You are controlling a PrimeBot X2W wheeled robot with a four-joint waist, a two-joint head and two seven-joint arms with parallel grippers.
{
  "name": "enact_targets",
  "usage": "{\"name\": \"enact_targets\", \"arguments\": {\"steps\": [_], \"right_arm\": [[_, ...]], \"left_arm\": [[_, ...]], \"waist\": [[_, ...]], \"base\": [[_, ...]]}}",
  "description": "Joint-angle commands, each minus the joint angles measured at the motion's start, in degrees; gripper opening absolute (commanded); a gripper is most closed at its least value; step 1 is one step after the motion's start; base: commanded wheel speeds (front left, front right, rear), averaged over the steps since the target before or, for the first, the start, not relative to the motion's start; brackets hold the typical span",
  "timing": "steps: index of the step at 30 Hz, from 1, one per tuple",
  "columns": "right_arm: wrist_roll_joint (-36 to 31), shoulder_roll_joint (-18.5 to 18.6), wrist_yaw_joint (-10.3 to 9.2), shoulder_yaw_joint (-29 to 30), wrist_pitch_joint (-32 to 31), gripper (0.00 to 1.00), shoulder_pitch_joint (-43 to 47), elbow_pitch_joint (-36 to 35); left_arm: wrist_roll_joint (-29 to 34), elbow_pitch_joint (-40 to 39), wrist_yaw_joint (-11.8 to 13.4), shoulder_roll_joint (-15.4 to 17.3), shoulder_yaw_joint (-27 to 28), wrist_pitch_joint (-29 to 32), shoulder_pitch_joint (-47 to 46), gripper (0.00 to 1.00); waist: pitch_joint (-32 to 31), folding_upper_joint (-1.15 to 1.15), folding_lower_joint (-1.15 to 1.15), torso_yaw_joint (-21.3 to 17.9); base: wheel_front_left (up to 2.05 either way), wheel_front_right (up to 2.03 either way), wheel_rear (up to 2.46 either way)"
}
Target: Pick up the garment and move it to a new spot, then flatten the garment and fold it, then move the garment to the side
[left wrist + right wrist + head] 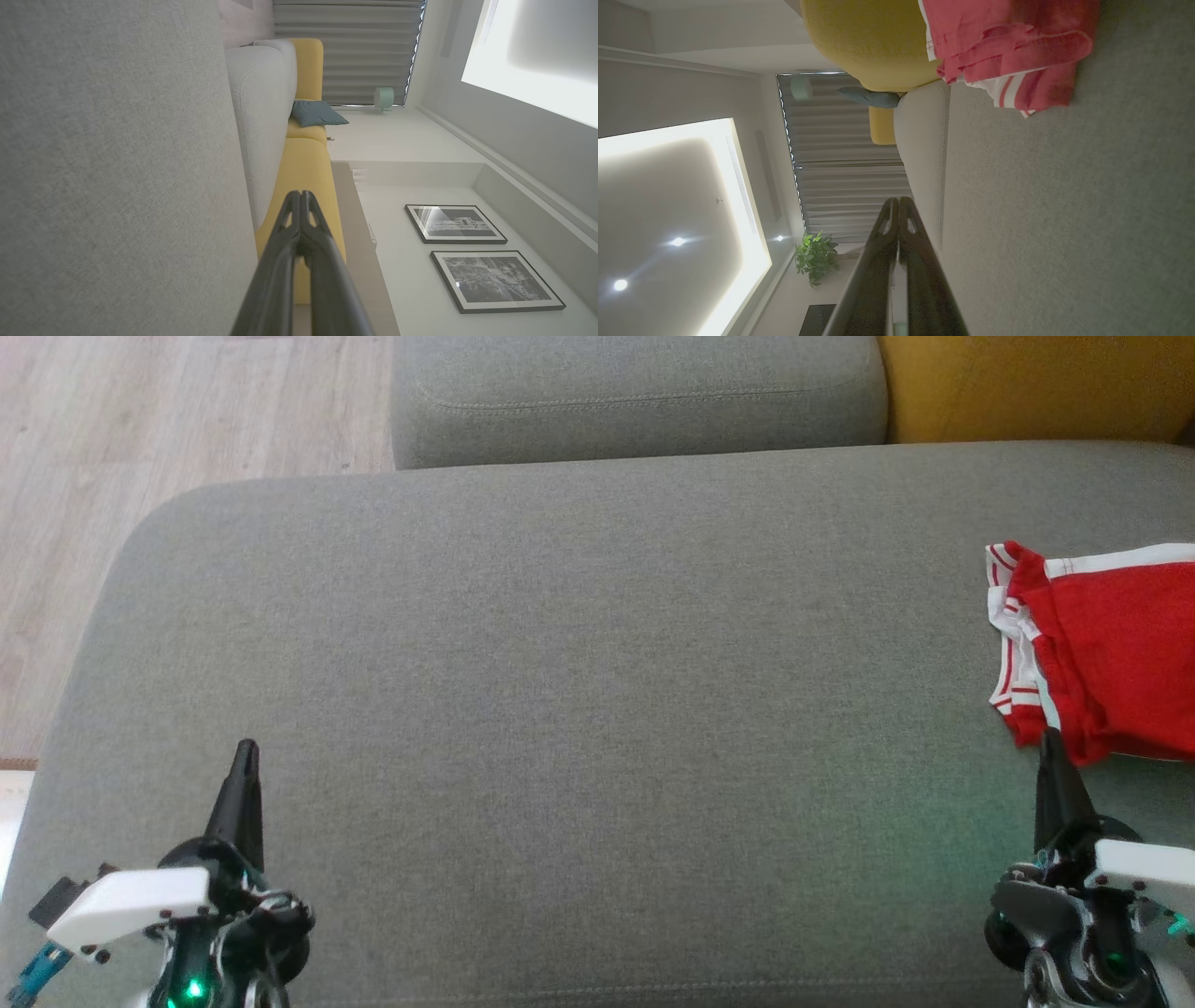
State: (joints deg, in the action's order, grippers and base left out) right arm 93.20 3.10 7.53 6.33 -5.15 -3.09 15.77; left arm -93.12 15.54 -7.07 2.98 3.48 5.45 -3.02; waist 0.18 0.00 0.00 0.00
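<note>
One broad grey seat cushion point(579, 709) takes up most of the head view, bare fabric from 9 o'clock across to 3. A grey back cushion point(635, 401) butts against it at 12 o'clock. A yellow cushion point(1027, 383) sits beside that at 1 o'clock. Pale wood floor point(140, 448) shows at 10 o'clock.

The garment point(1111, 644) is red with white striped trim, folded into a compact bundle. It lies on the seat cushion at 3 o'clock and is cut off by the frame edge.

The left gripper point(246, 747) is at 7 o'clock over bare cushion, well apart from the garment. Its fingers are pressed together with nothing between them.

The right gripper point(1050, 737) is at 4 o'clock, clenched and empty, its tip at the garment's near hem. The right wrist view shows a strip of grey cushion between tip and cloth, so they are not touching.

Smaller items, left wrist view: framed prints point(455, 224) on the wall at 4 o'clock, and a teal pillow point(317, 113) at 12 o'clock on yellow upholstery.

Right wrist view: a potted plant point(816, 256) at 8 o'clock.
</note>
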Motion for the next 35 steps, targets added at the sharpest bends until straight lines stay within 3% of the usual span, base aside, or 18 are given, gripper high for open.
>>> {"name": "enact_targets", "arguments": {"steps": [1,35], "right_arm": [[-0.15,0.56,-0.04,-0.89,-0.48,0.0,-2.99,-1.81],[-0.51,0.26,-0.04,-0.46,-0.82,0.0,-3.03,-1.78]], "left_arm": [[0.23,-1.53,-0.42,0.54,2.18,0.34,-3.09,0.0],[0.53,-1.51,-0.42,0.29,2.53,0.62,-3.12,0.0]], "waist": [[0.0,0.0,0.0,0.0],[0.0,0.0,0.0,0.0]], "base": [[0.0,0.0,0.0],[0.0,0.0,0.0]]}}
